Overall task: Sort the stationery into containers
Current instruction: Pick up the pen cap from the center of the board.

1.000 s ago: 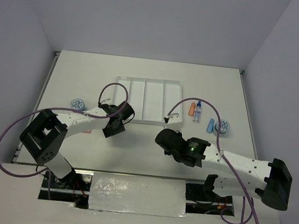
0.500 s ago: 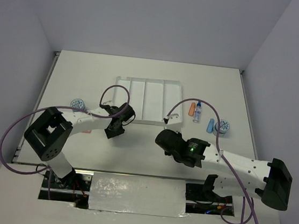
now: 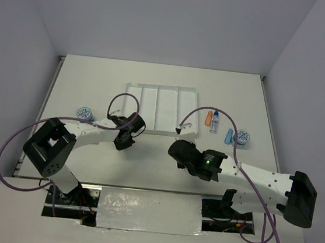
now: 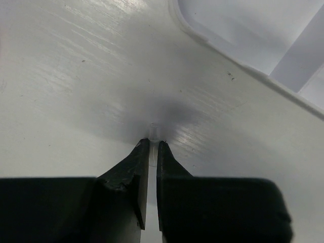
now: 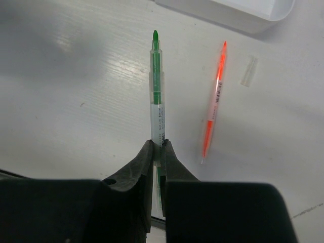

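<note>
Print on thin green pen (image 5: 158, 96) unreadable; right jaws clamp it; left jaws pinch small clear piece (image 4: 153, 132).

White table (image 3: 96, 84): rectangular, faint brushed streaks, soft glare patches in close views. Thin strip (image 3: 47, 94) along table's left edge. Plain pale lilac-grey walls on three sides: back wall (image 3: 173, 23), left wall (image 3: 5, 80), right wall (image 3: 323, 104). White ledge (image 3: 11, 215) at near side, with cut-out; crinkled silvery sheet (image 3: 149, 211) across it. Light even, diffuse; shadows soft.
</note>
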{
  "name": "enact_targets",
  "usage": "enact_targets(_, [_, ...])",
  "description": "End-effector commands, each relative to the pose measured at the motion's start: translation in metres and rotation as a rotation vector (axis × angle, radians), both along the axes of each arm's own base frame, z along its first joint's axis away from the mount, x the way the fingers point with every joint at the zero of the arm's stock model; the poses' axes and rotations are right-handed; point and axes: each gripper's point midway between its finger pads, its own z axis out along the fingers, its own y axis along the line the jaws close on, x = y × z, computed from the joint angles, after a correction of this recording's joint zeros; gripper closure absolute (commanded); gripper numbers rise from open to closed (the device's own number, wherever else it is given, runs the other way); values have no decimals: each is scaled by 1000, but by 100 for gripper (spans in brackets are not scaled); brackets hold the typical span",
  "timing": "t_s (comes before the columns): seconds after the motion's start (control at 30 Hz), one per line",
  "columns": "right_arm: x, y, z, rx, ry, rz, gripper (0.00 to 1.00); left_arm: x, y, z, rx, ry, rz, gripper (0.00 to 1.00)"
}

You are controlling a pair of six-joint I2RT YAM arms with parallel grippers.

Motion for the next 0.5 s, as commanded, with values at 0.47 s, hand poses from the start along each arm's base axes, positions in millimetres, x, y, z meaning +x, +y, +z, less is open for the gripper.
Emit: enact_targets(0.47, [-12, 95, 68, 604, -119, 304, 100, 38, -22, 189, -248, -657, -244, 100])
